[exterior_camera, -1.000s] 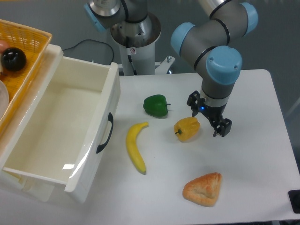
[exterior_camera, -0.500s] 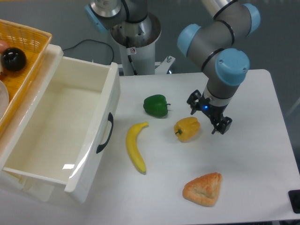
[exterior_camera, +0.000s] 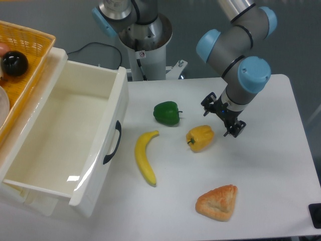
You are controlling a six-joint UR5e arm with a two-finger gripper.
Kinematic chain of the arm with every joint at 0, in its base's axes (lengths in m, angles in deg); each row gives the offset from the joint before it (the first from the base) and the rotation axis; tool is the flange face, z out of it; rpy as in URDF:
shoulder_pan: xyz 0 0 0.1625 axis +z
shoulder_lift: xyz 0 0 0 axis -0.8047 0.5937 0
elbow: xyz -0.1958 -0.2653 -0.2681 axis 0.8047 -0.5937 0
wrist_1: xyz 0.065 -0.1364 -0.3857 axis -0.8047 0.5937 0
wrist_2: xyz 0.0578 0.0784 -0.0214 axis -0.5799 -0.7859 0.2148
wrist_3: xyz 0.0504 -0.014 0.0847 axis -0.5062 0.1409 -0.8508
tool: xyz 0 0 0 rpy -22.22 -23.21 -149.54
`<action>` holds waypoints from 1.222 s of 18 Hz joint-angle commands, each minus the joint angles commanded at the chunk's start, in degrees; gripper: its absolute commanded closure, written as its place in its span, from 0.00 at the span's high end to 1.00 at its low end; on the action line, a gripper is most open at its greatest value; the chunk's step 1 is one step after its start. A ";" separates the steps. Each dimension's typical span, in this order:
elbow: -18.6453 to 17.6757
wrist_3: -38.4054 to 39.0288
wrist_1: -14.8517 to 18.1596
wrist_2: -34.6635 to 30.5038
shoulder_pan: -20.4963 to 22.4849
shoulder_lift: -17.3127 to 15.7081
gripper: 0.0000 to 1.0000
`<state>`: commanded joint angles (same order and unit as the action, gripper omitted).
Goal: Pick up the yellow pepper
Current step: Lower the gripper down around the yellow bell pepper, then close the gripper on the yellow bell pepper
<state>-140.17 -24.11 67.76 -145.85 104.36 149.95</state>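
— Where is your yellow pepper (exterior_camera: pixel 200 138) right now?

— You have it lying on the white table (exterior_camera: pixel 271 170) near the middle, stem end toward the banana (exterior_camera: pixel 145 158). From the pepper, the green pepper (exterior_camera: pixel 167 113) sits at about ten o'clock, the banana at about eight o'clock, and the pastry (exterior_camera: pixel 217 202) at about five o'clock, all apart from it.

— And your gripper (exterior_camera: pixel 222 117)?

— It hangs at about two o'clock from the yellow pepper, just beside it. Its two dark fingers stand spread apart with nothing between them. Whether the nearer fingertip grazes the pepper's edge, you cannot quite tell from this angle; it looks just clear.

— Anything else on your side?

— At nine o'clock of the table you have an open white drawer (exterior_camera: pixel 65 135) with a dark handle (exterior_camera: pixel 113 142), and a yellow basket (exterior_camera: pixel 22 60) at the far left.
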 joint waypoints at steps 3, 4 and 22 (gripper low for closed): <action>-2.73 0.00 -5.18 0.09 0.00 0.09 1.00; -2.99 0.00 -5.45 0.09 0.00 0.09 1.00; -5.99 0.70 -10.47 0.79 -2.37 2.02 0.99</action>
<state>-146.16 -23.41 57.29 -145.06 101.99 151.97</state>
